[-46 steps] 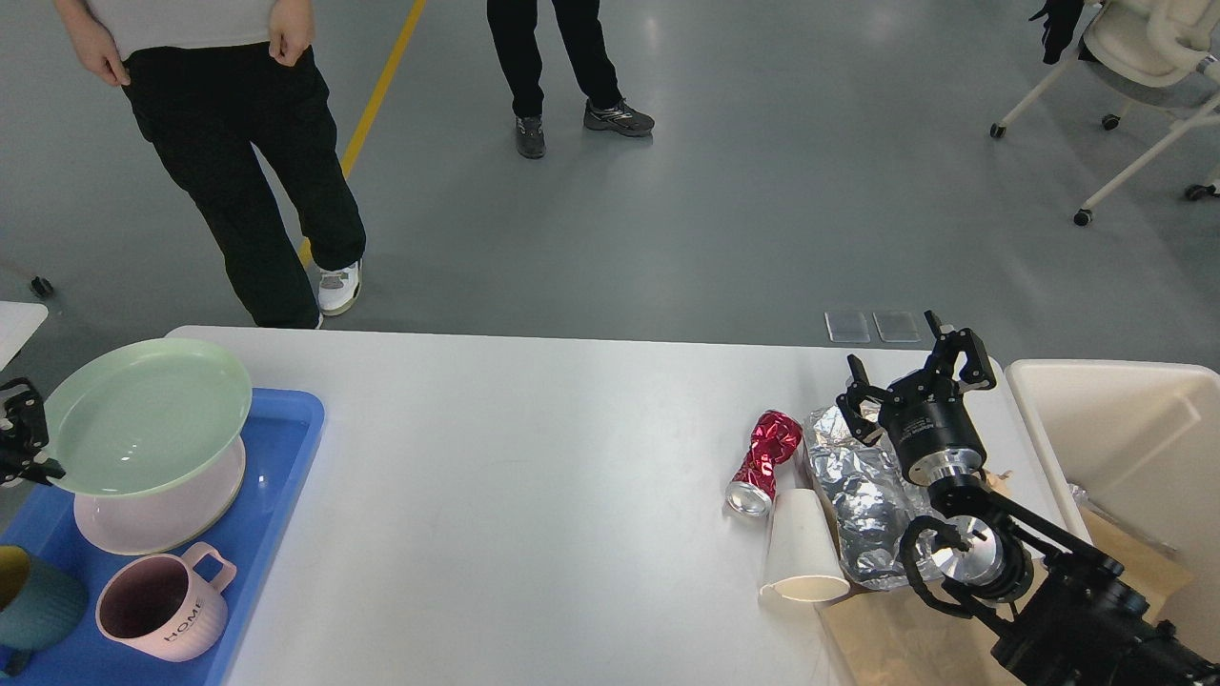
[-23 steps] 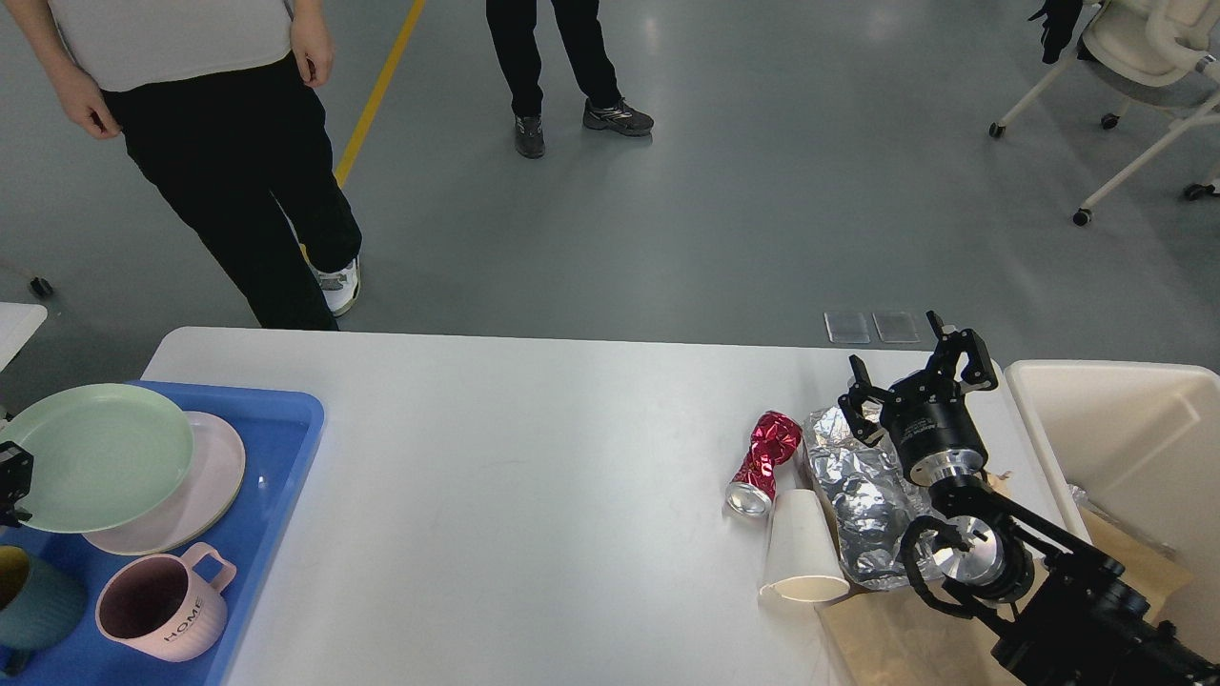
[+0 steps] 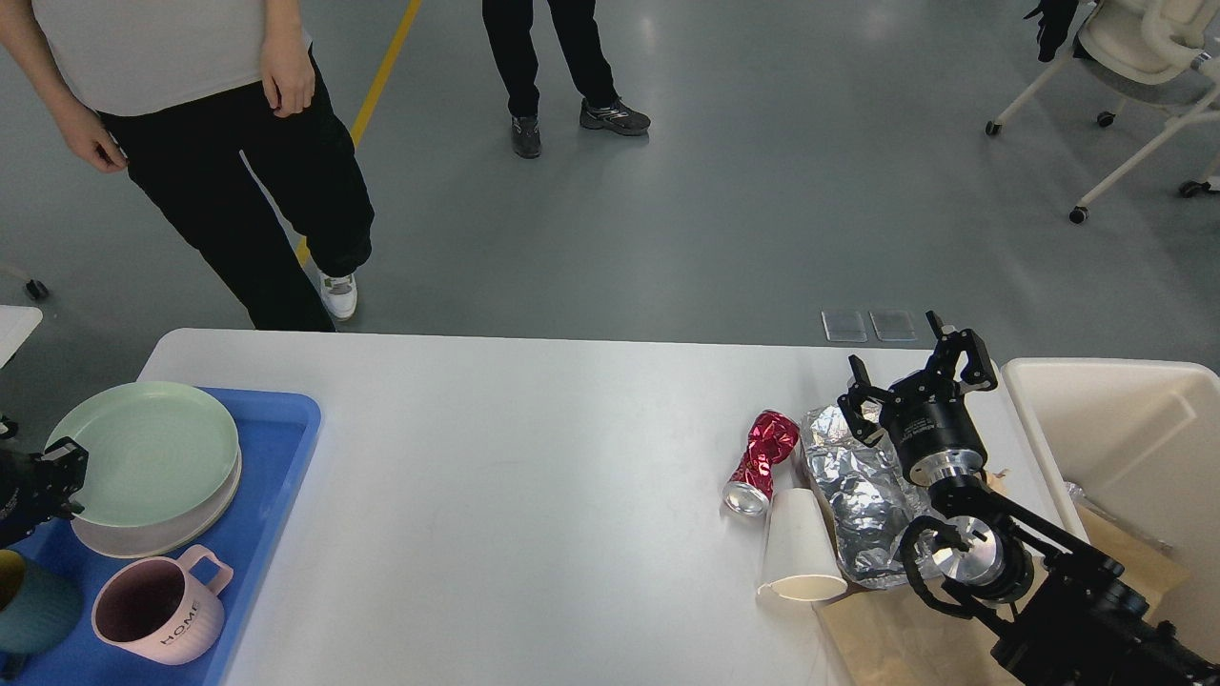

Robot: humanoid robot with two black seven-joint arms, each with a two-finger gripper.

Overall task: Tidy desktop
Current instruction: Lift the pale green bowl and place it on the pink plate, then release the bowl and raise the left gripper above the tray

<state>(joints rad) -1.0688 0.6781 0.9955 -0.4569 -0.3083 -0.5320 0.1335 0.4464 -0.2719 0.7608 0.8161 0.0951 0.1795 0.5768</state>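
Right end effector (image 3: 913, 381) hangs released, fingers spread, holding nothing, above the far right corner of the surface (image 3: 534, 457), just over the far end of the crumpled foil (image 3: 858, 491). Left end effector (image 3: 52, 467) sits at the left edge, clenched on the rim of the green plate (image 3: 143, 453).

Done so far, by my read: dishes are gathered in the blue tray (image 3: 276, 476) at the near left corner. Green plate being lowered onto a pale plate (image 3: 152, 534), pink mug (image 3: 157, 610) in front, dark teal cup (image 3: 29, 605) at the frame edge.

Left to do: trash still lies by the right edge. Crushed red can (image 3: 760, 457) on its side, white paper cup (image 3: 796, 548) tipped over touching the can's mouth end, foil just beside both, a brown paper sheet (image 3: 896, 634) at the near right corner under the arm. Cream bin (image 3: 1115, 419) stands just off the right edge, some scraps inside.

Middle of the surface is bare. Roughly half done, trash side untouched.
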